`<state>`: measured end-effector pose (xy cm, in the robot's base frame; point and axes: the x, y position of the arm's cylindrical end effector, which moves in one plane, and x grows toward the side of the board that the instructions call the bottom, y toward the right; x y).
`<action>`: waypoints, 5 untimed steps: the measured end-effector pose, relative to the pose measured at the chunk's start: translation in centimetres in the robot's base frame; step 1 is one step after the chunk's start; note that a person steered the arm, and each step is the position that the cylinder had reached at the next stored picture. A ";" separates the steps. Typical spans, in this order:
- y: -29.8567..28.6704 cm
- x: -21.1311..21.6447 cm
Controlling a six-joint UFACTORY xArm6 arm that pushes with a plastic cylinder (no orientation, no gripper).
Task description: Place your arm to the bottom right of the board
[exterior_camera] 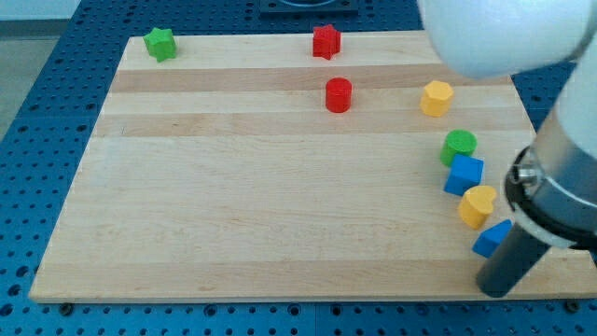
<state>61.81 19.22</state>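
Scanning from the view's left, I find the green star (160,43) alone in the board's (233,205) top left corner, with a wide stretch of bare wood below it. Further right, near the top edge, sits the red star (326,41), and just below it the red cylinder (339,95), the two apart. Right again is the yellow hexagon (436,97), then a chain running down the right side: the green cylinder (459,146) touching the blue cube (464,175), which touches the yellow heart (478,205), with a blue block (492,240) below that, partly hidden behind my rod but clearly triangular.

There is no gripper on this rig, so nothing is open or shut; I only have the rod. My tip (496,292) rests at the board's bottom right, near the bottom edge, just below and beside the blue block. I cannot tell whether the rod touches that block.

The target is the bottom right corner region, and I judge the tip is already about there. To finish well, I would make only a small correction, if any, keeping the tip on the wood and not running off the edge. Any further travel should go towards the view's right along the bottom edge, away from the blue block, so the chain is not nudged.
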 end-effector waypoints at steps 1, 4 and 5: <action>3.0 -0.1; 6.2 -0.8; 6.3 -3.2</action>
